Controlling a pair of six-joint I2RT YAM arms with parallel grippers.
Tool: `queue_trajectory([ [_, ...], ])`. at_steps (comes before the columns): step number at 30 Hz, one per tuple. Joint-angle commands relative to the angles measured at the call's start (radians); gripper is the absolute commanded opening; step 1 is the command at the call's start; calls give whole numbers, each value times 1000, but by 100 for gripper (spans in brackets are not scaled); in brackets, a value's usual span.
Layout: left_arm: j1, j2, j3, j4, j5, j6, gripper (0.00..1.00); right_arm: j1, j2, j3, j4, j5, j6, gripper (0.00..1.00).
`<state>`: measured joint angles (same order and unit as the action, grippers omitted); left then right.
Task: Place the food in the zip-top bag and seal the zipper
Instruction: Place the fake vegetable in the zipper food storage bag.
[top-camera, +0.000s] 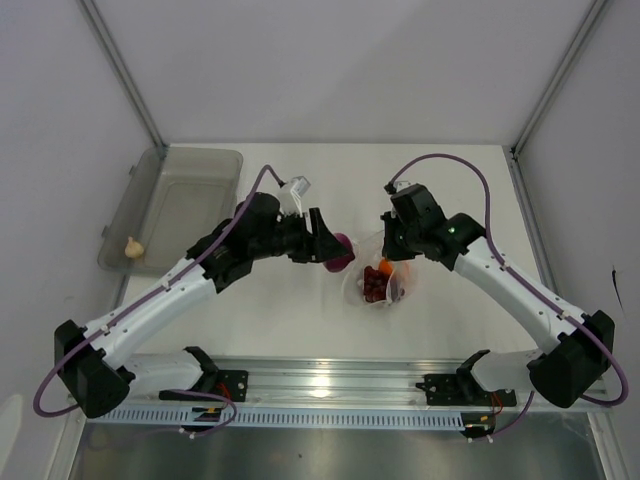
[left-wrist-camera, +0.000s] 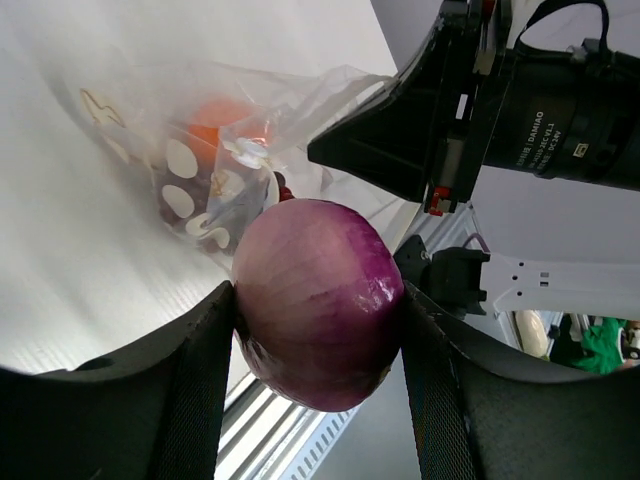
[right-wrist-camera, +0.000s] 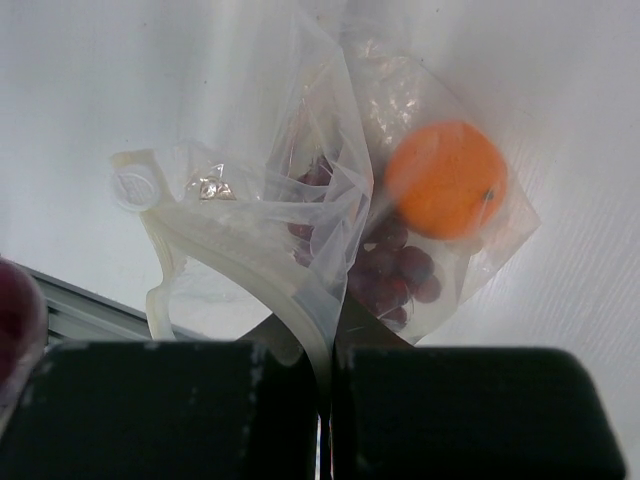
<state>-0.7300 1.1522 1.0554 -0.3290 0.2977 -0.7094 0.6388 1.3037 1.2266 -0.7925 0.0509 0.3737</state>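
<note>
Left gripper (top-camera: 330, 247) is clamped on the purple-red onion (left-wrist-camera: 318, 300), 1 finger on each side. It's holding the onion up off the table (top-camera: 270, 320), just left of the zip-top bag (top-camera: 383, 283).

Right gripper (right-wrist-camera: 325, 352) has its 2 fingers squeezed together on the bag's mouth edge, pinching the zipper (right-wrist-camera: 270, 295) strip. In the right wrist view the rest of that strip curls away to the left, so the mouth looks unsealed there.

Inside the bag are 2 things — the orange (right-wrist-camera: 445, 180) and the cluster of dark red berries (right-wrist-camera: 395, 270), touching each other down at the far end from the pinch. Can't tell whether the bag's bottom is resting on the table or lifted a bit.

The garlic bulb (top-camera: 133, 246) is sitting in the grey tub (top-camera: 190, 170) at the left side of the table, well apart from the bag.
</note>
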Motion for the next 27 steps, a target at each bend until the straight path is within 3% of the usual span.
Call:
queue_trajectory([
  [1, -34, 35, 54, 68, 31, -42, 1, -8, -18, 57, 7, -11, 14, 0],
  [15, -144, 159, 80, 157, 34, -94, 1, -13, -17, 97, -14, -37, 14, 0],
  [27, -174, 254, 97, 199, 29, -88, 1, -14, -29, 93, -22, -37, 19, 0],
])
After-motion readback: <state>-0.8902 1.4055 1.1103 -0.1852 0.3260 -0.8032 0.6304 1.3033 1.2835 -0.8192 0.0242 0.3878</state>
